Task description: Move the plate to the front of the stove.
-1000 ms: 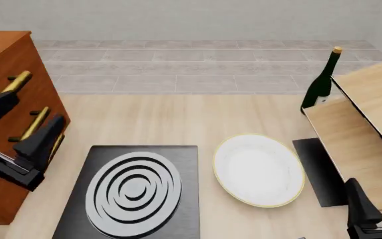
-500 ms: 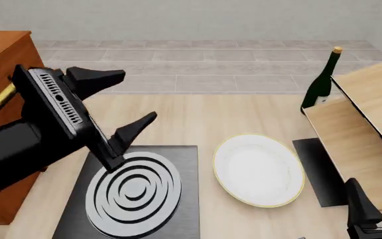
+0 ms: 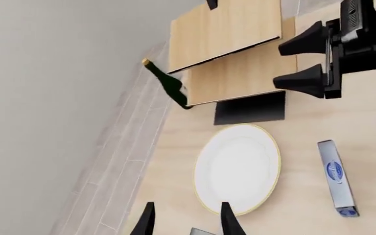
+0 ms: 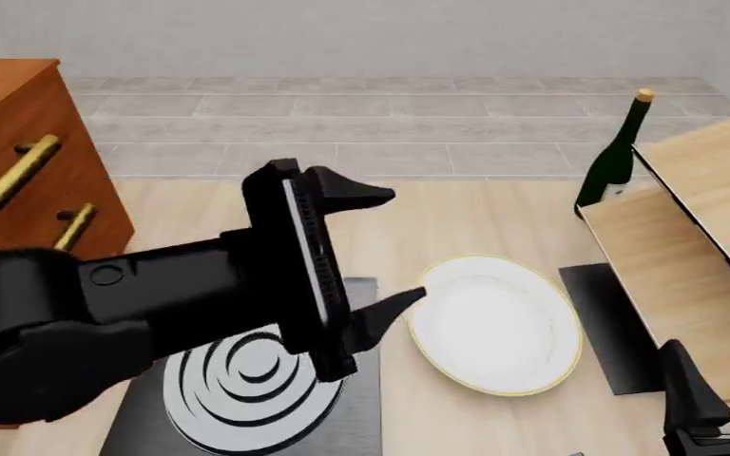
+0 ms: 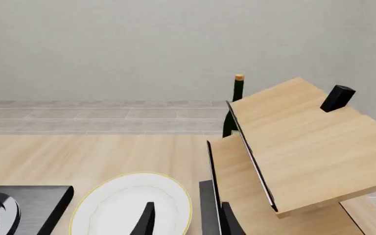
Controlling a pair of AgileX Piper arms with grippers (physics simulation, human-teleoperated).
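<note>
Resting flat on the light wooden table (image 4: 339, 228), the plate (image 4: 494, 324) is round, shallow and white, with a thin gold-yellow rim. It lies just beside the stove (image 4: 254, 376), on that slab's right in the front view, with a narrow strip of table between them. The stove is a flat black square carrying concentric silver-grey rings. On the plate's other side, a small black mat (image 4: 604, 328) lies partly under a wooden shelf unit (image 4: 695, 247). A dark green bottle (image 4: 615, 161) stands upright at the shelf's far corner.

The left gripper (image 4: 372, 256) hangs above the gap between stove and plate, fingers spread wide, holding nothing; its lower fingertip sits near the plate's left rim. The right gripper (image 3: 300, 61) is at the lower right corner of the front view, fingers apart and empty. A wooden cabinet (image 4: 23, 161) with brass handles stands at the left. A small silver-blue bar (image 3: 335, 176) lies on the table near the plate.
</note>
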